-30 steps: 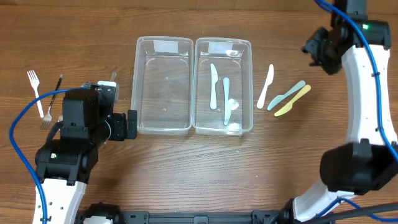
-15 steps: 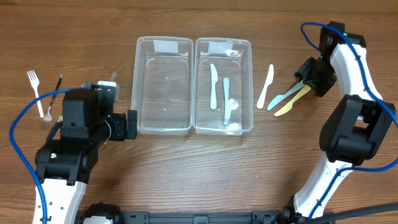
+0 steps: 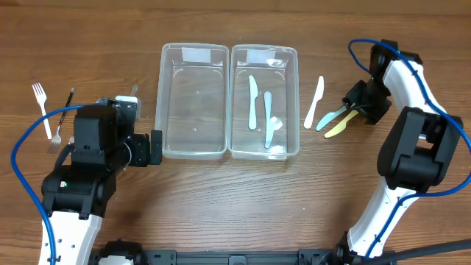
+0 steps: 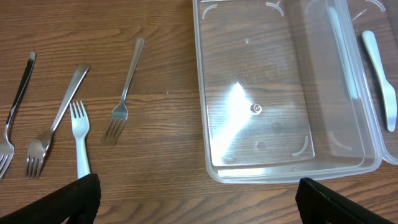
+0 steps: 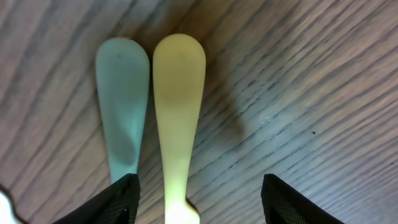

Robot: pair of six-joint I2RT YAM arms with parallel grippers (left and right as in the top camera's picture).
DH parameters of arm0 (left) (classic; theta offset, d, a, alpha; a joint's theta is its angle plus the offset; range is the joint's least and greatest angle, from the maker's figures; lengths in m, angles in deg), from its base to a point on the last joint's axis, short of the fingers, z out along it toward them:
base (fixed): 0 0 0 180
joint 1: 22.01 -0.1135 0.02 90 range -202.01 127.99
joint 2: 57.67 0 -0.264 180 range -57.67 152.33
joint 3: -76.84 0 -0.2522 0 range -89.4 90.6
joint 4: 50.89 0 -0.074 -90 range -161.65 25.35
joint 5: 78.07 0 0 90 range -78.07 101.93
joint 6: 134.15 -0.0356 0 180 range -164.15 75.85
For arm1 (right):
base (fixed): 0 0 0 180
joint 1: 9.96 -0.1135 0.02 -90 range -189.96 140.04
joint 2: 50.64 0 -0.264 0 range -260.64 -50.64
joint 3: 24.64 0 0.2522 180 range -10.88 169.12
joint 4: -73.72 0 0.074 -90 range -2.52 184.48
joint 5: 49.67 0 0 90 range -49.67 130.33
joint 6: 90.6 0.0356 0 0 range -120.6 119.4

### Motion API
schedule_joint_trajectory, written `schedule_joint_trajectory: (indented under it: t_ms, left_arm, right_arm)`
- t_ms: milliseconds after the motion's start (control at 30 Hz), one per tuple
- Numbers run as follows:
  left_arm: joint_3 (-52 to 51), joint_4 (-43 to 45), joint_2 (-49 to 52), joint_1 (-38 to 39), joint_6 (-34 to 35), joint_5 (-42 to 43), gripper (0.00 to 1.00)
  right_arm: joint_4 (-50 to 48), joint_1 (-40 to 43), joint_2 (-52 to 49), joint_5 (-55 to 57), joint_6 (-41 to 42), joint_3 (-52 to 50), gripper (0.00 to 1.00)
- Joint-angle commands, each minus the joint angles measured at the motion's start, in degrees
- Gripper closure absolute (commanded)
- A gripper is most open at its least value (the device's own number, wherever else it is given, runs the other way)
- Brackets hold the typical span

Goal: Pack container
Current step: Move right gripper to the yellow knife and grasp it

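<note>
Right arm (image 3: 413, 77) arched in from table's right side, wrist pitched down. Right gripper (image 5: 199, 186) low over handle ends of yellow knife (image 5: 178, 93) and teal knife (image 5: 122, 106), jaws part open, gripping nothing. Both knives flat on table (image 3: 221, 199), side by side, right of right container (image 3: 297, 103). Left gripper (image 4: 196, 198) beside left container (image 4: 205, 124), jaws wide apart, nothing held.

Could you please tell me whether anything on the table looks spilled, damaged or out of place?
Nothing stands out. The left container and right container sit upright side by side, forks lie left of them, plastic knives right, nothing spilled or broken.
</note>
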Motion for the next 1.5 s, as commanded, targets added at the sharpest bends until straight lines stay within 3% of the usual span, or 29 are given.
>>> schedule_joint_trajectory:
  t_ms: [0,433,700,1200,1467]
  left_arm:
    - [1.49,0.07,0.04,-0.04,1.20,1.05,0.00]
    - [1.49,-0.11,0.04,-0.04,1.20,1.03,0.00]
    - [1.49,-0.15,0.04,-0.04,1.20,1.05,0.00]
    - [1.49,-1.11,0.04,-0.04,1.20,1.03,0.00]
    - [1.49,-1.20,0.04,-0.04,1.20,1.03,0.00]
  right_arm:
    - [-0.79,0.11,-1.70,0.09,-0.20,-0.70,0.35]
    - [-5.09,0.11,-2.32,0.09,-0.90,-3.96,0.36]
    - [-8.26,0.11,-2.32,0.09,-1.33,-3.96,0.57]
    - [-11.34,0.11,-2.32,0.35,-1.33,-3.96,0.59]
    - [-11.43,0.13,-2.32,0.35,-1.31,-3.96,0.71]
